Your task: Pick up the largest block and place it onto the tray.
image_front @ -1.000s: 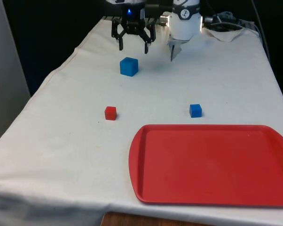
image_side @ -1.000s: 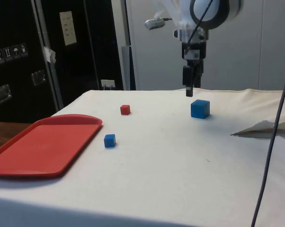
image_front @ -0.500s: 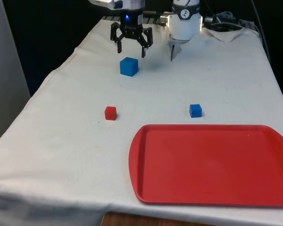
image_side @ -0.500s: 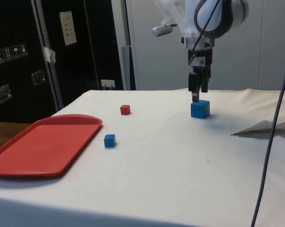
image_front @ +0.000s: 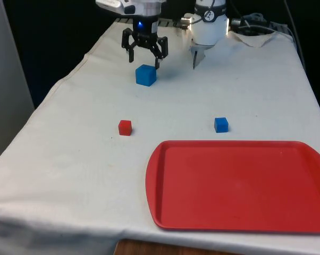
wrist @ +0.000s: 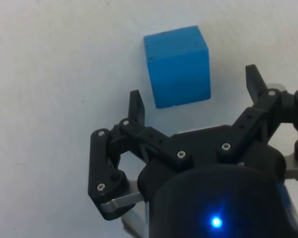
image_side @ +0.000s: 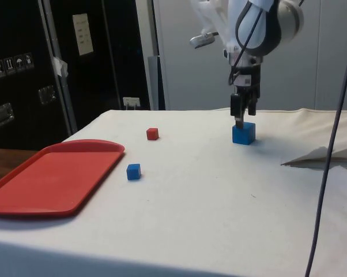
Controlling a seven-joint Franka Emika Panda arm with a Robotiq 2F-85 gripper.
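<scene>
The largest block, a blue cube (image_front: 145, 75), sits on the white cloth toward the table's far end, on the front view's left. My gripper (image_front: 144, 60) hangs open just above and slightly behind it, and nothing is held between the fingers. From the side, the gripper (image_side: 240, 119) has its tips almost at the top face of the cube (image_side: 243, 133). In the wrist view the cube (wrist: 177, 66) lies just past the spread fingertips (wrist: 135, 98), offset from the gripper (wrist: 194, 86). The red tray (image_front: 240, 186) lies at the near edge, on the front view's right.
A small red block (image_front: 125, 127) and a small blue block (image_front: 220, 125) lie mid-table between the cube and the tray. Crumpled white cloth (image_front: 255, 34) is bunched at the far right corner. A dark cable (image_side: 329, 150) hangs down at the side view's right.
The gripper has dropped and shifted slightly toward the front view's left, ending close over the large blue cube. The blocks and tray have not moved.
</scene>
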